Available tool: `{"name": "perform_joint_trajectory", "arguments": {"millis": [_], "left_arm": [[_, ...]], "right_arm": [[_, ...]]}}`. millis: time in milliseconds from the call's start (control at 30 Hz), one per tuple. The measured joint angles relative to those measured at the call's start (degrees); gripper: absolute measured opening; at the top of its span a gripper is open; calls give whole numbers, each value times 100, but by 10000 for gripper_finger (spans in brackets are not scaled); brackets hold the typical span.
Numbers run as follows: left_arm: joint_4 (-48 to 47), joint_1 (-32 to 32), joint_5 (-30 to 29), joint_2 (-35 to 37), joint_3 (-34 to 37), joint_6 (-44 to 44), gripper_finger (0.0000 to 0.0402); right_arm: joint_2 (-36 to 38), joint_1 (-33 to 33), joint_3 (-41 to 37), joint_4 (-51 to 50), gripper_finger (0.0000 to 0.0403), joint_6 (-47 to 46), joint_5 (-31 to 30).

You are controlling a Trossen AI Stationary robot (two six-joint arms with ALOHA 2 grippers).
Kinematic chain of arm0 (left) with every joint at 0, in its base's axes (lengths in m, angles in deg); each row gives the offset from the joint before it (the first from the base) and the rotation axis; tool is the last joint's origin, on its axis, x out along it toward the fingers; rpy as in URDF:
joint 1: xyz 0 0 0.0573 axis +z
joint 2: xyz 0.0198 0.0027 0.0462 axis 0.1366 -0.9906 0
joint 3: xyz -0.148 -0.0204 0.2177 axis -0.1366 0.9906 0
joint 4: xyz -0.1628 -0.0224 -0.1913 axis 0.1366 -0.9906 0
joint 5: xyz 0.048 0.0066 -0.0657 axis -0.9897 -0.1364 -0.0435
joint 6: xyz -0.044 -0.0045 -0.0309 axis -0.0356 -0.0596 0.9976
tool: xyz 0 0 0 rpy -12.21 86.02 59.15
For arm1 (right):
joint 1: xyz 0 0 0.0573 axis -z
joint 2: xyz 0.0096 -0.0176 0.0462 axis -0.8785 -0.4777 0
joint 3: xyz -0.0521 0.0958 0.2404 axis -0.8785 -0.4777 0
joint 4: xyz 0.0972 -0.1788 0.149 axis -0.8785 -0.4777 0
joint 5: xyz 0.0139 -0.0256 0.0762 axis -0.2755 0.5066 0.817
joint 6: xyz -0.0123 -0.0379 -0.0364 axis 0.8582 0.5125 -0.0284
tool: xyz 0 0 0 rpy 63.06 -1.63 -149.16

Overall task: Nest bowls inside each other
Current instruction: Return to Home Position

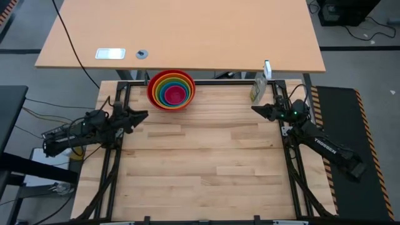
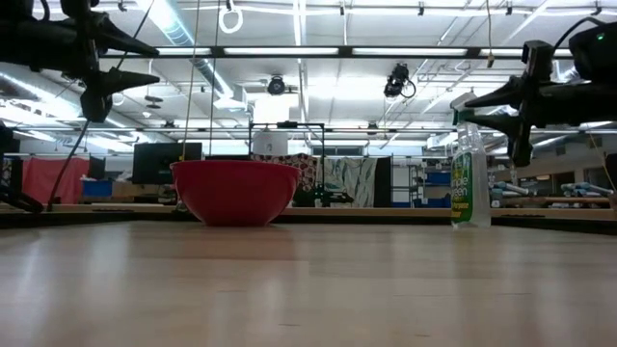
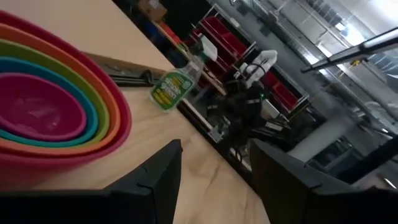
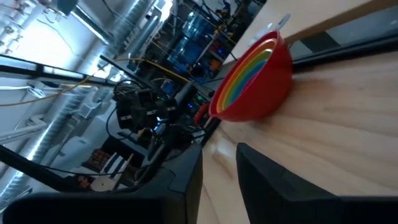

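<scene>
The bowls (image 1: 170, 89) sit nested in one stack at the table's far edge, left of the middle. The red one is outermost and the pink one (image 3: 37, 112) innermost, and the red bowl (image 2: 234, 191) rests on its base. My left gripper (image 1: 145, 115) hovers open above the table's left edge, near the stack and pointing level toward the right; the left wrist view shows nothing between its fingers (image 3: 214, 174). My right gripper (image 1: 254, 109) hovers at the right edge, pointing left. Its fingers (image 4: 219, 174) stand a narrow gap apart with nothing between them.
A clear bottle with a green label (image 1: 257, 92) stands at the far right corner, just beyond my right gripper. A light wooden desk (image 1: 181, 31) lies behind the far edge. Black frame rails (image 1: 112, 169) run along both sides. The wooden tabletop (image 1: 200, 162) stretches toward the near edge.
</scene>
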Motion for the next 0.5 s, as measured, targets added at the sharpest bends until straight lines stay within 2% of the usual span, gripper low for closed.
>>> {"name": "perform_joint_trajectory", "arguments": {"millis": [267,400,500], "left_arm": [[-914,-2,536,-4,0,258,191],[-1447,-2,599,-4,0,352,191],[-1668,-2,593,-4,0,360,191]], "right_arm": [[-2,-130,0,37,105,-144,-169],[-2,-156,0,-65,105,190,-638],[-2,-155,0,-83,105,483,-696]]}}
